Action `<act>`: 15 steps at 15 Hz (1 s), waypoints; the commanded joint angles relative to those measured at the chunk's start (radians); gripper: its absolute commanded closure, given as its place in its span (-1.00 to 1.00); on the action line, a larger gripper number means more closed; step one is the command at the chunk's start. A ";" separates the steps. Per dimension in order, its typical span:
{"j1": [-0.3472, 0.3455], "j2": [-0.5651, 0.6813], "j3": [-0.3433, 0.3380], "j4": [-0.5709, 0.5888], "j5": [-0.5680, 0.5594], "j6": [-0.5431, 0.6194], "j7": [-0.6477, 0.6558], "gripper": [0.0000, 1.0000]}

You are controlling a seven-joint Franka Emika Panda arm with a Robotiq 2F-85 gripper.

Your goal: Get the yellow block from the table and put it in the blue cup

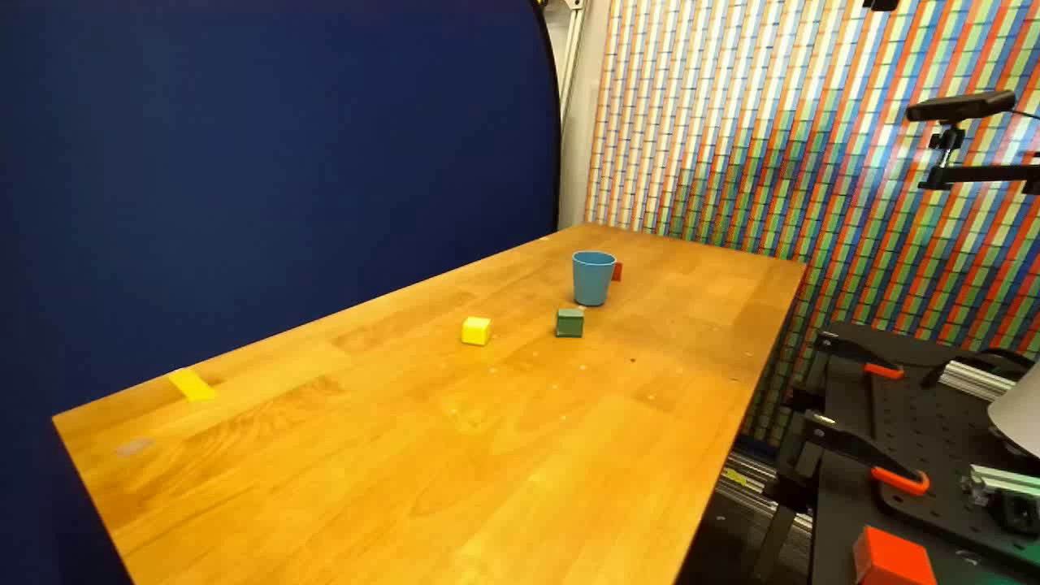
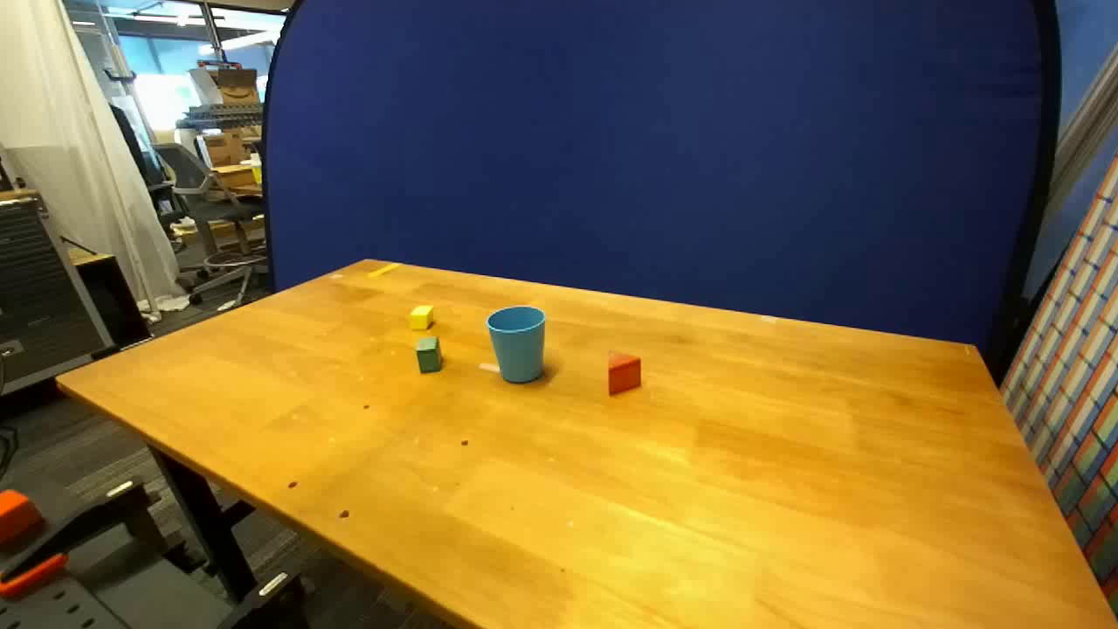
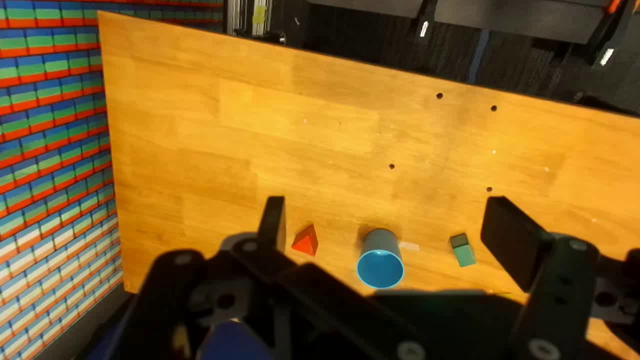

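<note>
"Blue caught me first: the blue cup, upright on the table. Where was it from the gripper?"

"Seen from the wrist, it appeared in the gap between the fingers, which were spread wide. The red wedge showed just beside one finger, the green block beside the other."

"Room to move?"

"A broad stretch of wood ran ahead of the fingers to the table's long edge; past the finger by the red wedge, more reached the short edge by the patterned panel."

"The yellow block?"

"On the table near the green block in both exterior views (the flat yellow strip by the edge was another thing). From the wrist I couldn't make it out; the gripper's dark body covered that view's lower part."

"Anything cut off?"

"All three views cropped the table, and in an exterior view the blue cup hid part of the red wedge."
</note>
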 commanded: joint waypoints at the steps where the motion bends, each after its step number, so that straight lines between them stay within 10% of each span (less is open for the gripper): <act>1: 0.023 -0.001 -0.014 0.006 -0.012 -0.007 0.014 -1.00; 15: 0.032 0.135 0.017 -0.064 -0.026 0.132 0.095 -1.00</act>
